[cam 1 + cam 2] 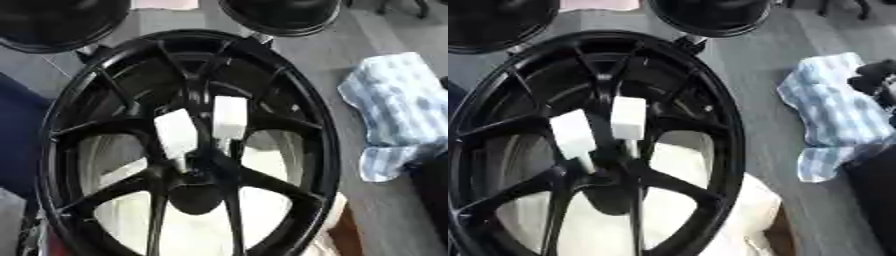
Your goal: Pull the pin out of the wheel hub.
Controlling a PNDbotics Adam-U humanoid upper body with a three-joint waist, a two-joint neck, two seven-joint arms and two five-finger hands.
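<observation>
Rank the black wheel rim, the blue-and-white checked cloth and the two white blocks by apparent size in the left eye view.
1. Black wheel rim, by far the largest.
2. Blue-and-white checked cloth.
3. The two white blocks, left and right: they look alike, so no ranking between them.

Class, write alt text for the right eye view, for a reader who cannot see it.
A black spoked wheel fills the view, two white blocks standing by its hub. A blue-and-white cloth lies to its right, with a dark hand at that edge.
</observation>
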